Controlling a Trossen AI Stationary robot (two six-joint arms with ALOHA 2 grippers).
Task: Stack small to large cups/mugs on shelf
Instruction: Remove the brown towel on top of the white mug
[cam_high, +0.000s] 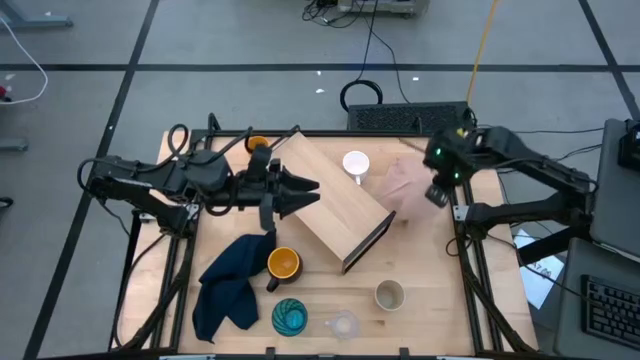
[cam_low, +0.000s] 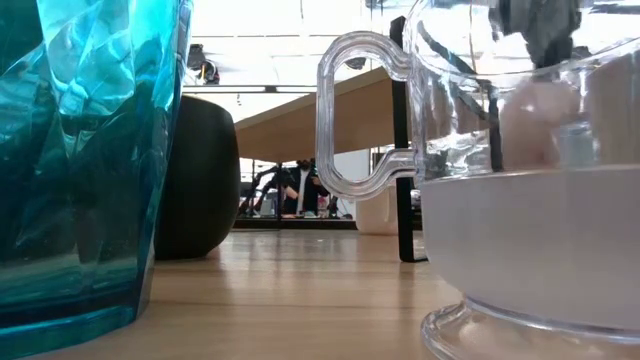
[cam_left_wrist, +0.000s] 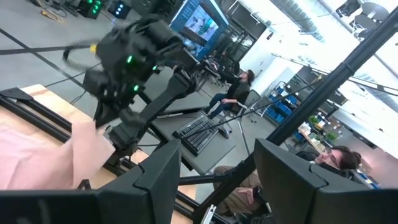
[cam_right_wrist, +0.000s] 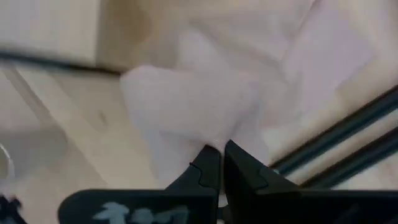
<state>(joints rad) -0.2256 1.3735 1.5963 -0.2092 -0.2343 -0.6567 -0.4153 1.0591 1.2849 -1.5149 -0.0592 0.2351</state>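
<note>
High view: the shelf (cam_high: 335, 212) lies flat at mid-table, its long axis running diagonally from the far left to the near right, dark end support facing near right. A white mug (cam_high: 356, 164) stands on the table just beyond its far edge, mouth up. The yellow mug (cam_high: 283, 265), teal tumbler (cam_high: 290, 318), clear cup (cam_high: 343, 325) and beige cup (cam_high: 389, 295) stand on the table near the front, a small orange cup (cam_high: 257, 145) at the far left. The left gripper (cam_high: 300, 190) hovers at the shelf's left end, fingers apart, empty. The right gripper (cam_high: 437, 193) sits at the pink cloth (cam_high: 408, 186) beside the shelf. Low view: tumbler and clear cup loom close, the shelf beyond. Left wrist view: spread fingers (cam_left_wrist: 163, 171), nothing between them. Right wrist view: fingertips together, pinching the cloth. Judged step: clearing the cloth, stacking not begun. Next calls for dropping the cloth aside, then taking the smallest cup.
</note>
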